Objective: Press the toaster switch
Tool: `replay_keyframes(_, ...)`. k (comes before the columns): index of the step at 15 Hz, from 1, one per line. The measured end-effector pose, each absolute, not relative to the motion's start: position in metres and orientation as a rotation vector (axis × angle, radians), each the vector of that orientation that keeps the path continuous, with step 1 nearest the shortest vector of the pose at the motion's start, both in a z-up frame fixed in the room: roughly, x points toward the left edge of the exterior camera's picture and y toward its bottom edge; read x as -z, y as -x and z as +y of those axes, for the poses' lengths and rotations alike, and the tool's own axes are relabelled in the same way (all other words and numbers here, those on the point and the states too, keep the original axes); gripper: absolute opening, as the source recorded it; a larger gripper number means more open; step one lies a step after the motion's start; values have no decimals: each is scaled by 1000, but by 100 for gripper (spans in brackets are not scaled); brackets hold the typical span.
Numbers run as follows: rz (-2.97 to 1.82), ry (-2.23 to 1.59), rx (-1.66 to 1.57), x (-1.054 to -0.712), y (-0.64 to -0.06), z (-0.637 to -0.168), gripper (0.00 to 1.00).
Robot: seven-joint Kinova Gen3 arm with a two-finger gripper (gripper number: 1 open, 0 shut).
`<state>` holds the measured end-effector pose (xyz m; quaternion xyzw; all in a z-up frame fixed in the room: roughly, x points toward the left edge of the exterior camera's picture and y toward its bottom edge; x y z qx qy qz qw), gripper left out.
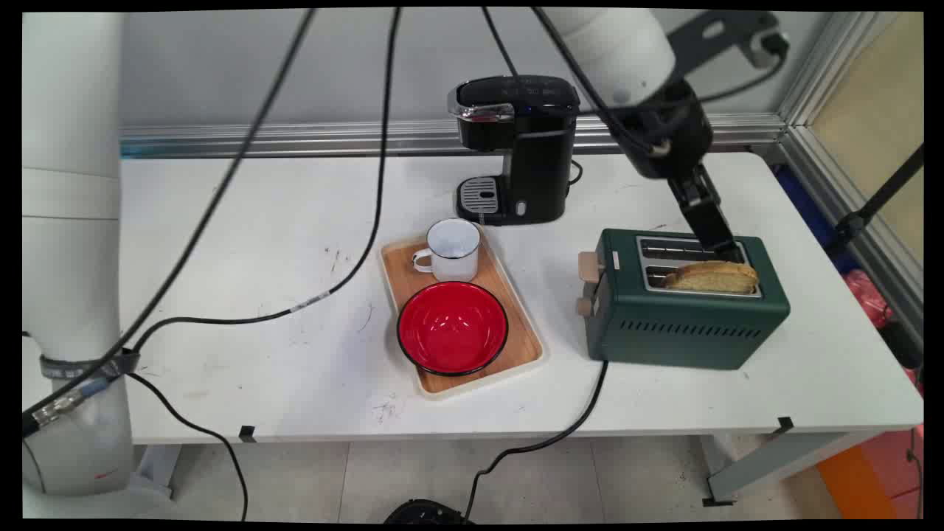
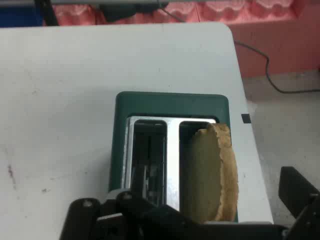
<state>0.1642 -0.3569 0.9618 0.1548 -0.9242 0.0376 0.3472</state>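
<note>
Bread slice (image 1: 712,277) standing up out of the green toaster's (image 1: 686,324) near slot, at the table's (image 1: 295,258) 3 o'clock side. Gripper (image 1: 719,240) just above the toaster's far end, fingers open. Wooden tray (image 1: 527,343) at the toaster's 9 o'clock, carrying red bowl (image 1: 452,327) and white mug (image 1: 451,249); black coffee machine (image 1: 516,147) at 11 o'clock.

Premises: a robotics laboratory staged as a kitchen counter. A white table (image 1: 280,243) bears a green toaster (image 1: 686,317), a black coffee machine (image 1: 520,147) and a wooden tray (image 1: 516,346). Aluminium framing (image 1: 295,136) lines the wall; loose black cables (image 1: 221,184) hang overhead.
</note>
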Motion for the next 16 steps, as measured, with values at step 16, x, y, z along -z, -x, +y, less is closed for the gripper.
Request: replay_keyframes(16,-2375,-368,-158,-979,-312,-305,100)
